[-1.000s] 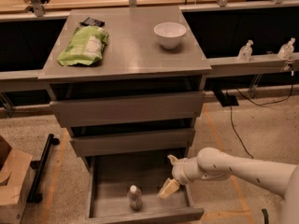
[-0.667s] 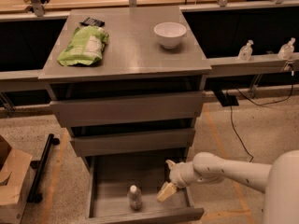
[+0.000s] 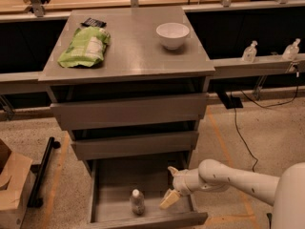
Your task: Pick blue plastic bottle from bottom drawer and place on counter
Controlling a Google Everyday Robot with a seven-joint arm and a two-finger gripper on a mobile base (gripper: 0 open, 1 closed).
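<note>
Grey cabinet, bottom drawer open, robot gripper beside a bottle

Grey matte counter [image 3: 133,56] tops a three-drawer cabinet, seen from above and in front. On the counter, at the left, lies a green snack bag [image 3: 86,46], with a small dark packet [image 3: 93,22] just behind it. At the right rear of the counter stands a white bowl [image 3: 172,35]. The two upper drawers are pushed in, or nearly so.

The bottom drawer [image 3: 147,220] is pulled well out towards the viewer. Inside it, near the front wall and about midway across, the blue plastic bottle [image 3: 137,202] stands upright, its white cap on top.

A white robot arm reaches in from the lower right. Its gripper [image 3: 167,187] hangs over the right side of the bottom drawer, just to the right of the bottle and not touching it. The two tan fingers are spread apart, one pointing up and back, the other down and forward, with nothing between them.

To the right of the cabinet, a narrow grey ledge [image 3: 228,67] carries two small clear pump bottles [image 3: 249,51]. A black cable [image 3: 238,123] trails across the speckled floor below it. At the lower left sits a cardboard box [image 3: 12,185], with a black bar [image 3: 43,171] lying on the floor next to it.
</note>
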